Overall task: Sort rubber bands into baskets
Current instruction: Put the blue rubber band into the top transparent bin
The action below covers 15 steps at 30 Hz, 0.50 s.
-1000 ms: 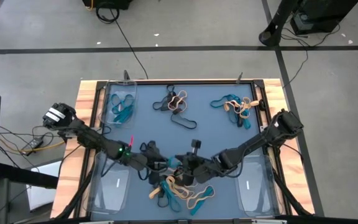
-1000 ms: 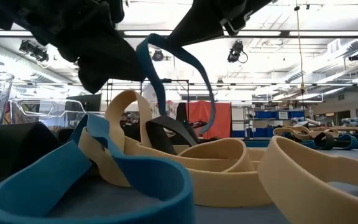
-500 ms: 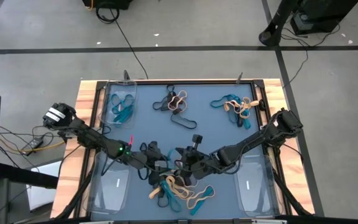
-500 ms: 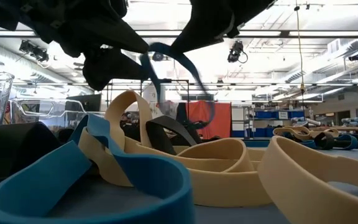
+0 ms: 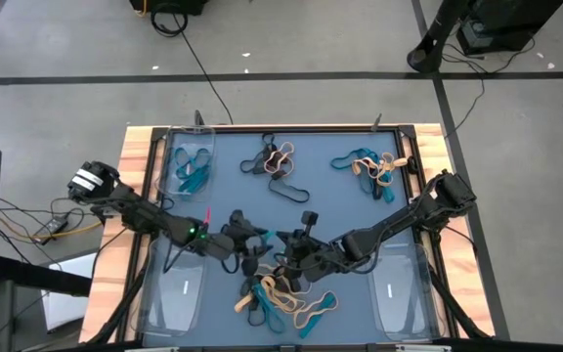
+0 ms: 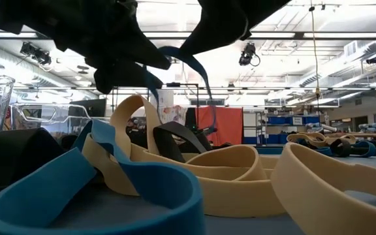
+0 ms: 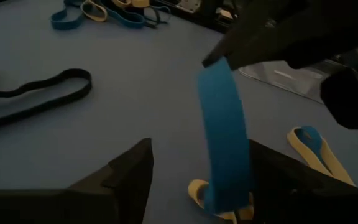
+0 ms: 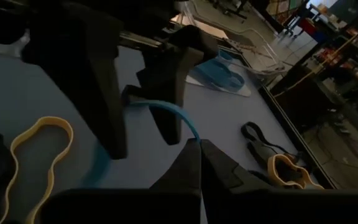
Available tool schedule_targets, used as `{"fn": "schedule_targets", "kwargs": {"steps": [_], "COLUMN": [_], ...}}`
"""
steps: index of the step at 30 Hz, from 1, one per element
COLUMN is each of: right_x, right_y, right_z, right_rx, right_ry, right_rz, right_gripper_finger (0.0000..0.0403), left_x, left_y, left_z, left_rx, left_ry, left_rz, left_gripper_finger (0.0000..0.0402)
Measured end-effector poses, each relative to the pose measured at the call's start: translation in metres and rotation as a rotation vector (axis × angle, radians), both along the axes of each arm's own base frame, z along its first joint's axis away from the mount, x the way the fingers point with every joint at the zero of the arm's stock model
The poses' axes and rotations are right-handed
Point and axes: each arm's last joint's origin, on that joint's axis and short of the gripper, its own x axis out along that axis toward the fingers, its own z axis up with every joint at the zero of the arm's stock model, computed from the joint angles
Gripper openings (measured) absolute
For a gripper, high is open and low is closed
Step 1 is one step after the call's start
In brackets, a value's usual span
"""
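- Teal-blue band [image 7: 224, 130] hangs above the blue mat [image 5: 233, 191], pinched at its upper end by the right gripper [image 5: 280, 256], whose fingers are closed on it. Low view shows the same band [image 6: 187, 68] looping down between the two dark grippers, clear of the pile beneath.
- Left gripper [image 5: 252, 240] is right beside the right gripper near the mat's middle, jaws spread wide; in the left wrist view the hanging band sits in the gap between its two fingers [image 7: 126, 177], and contact with either one cannot be made out.
- Right wrist view: the blue band [image 8: 166, 112] curves from the closed right fingertips toward the left gripper's two dark fingers [image 8: 98, 81].
- Mixed pile of rubber bands [image 5: 281, 298], tan, teal and black, lies on the mat just nearer the front edge than the grippers.
- Black-and-tan cluster [image 5: 274, 161] lies toward the far edge of the mat; a teal-and-tan cluster [image 5: 369, 168] lies at the far right corner.
- Far-left basket [image 5: 192, 161] holds several teal bands [image 5: 195, 174].
- Near-left basket [image 5: 176, 288] and near-right basket [image 5: 399, 288] sit on either side of the front pile; no bands are visible in them from the high view.
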Motion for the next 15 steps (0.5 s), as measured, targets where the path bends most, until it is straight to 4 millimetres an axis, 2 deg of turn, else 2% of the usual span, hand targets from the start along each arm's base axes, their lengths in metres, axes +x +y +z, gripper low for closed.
{"fn": "schedule_targets", "kwargs": {"steps": [4, 10, 11, 15], "right_x": [0.0, 0.0, 0.0, 0.001], "right_y": [0.0, 0.001, 0.001, 0.001], "right_z": [0.0, -0.001, -0.001, 0.0], "right_rx": [-0.005, 0.014, 0.019, 0.02], "right_ry": [0.005, 0.02, 0.018, 0.017], "right_rz": [0.005, 0.044, 0.042, 0.042], "right_gripper_finger": [0.0005, 0.0008, 0.0011, 0.0041], "left_x": [0.001, 0.0, -0.001, -0.006], "left_y": [0.002, 0.003, 0.003, 0.006], "left_z": [0.0, 0.002, 0.003, 0.011], "left_rx": [0.004, 0.014, 0.01, 0.01], "left_ry": [0.001, 0.001, -0.002, 0.013], "left_rz": [0.013, 0.005, -0.004, -0.014], "left_gripper_finger": [0.0185, 0.0025, 0.0014, 0.0013]}}
